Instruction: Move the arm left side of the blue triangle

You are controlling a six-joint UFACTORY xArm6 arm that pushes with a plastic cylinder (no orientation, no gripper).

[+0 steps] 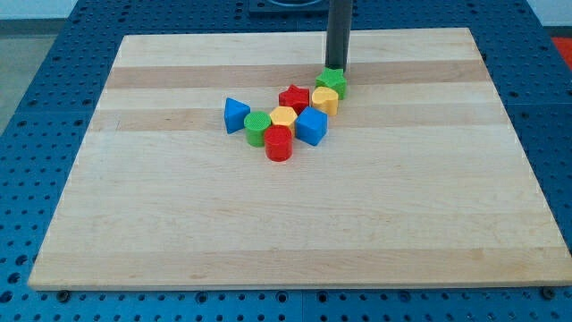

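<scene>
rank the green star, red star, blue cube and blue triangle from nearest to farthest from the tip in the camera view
My tip sits at the view's top end of the cluster.
1. Green star: right under the tip, apparently touching.
2. Red star: down and to the view's left.
3. Blue cube: lower, toward the view's bottom.
4. Blue triangle: the cluster's far left end.
</scene>
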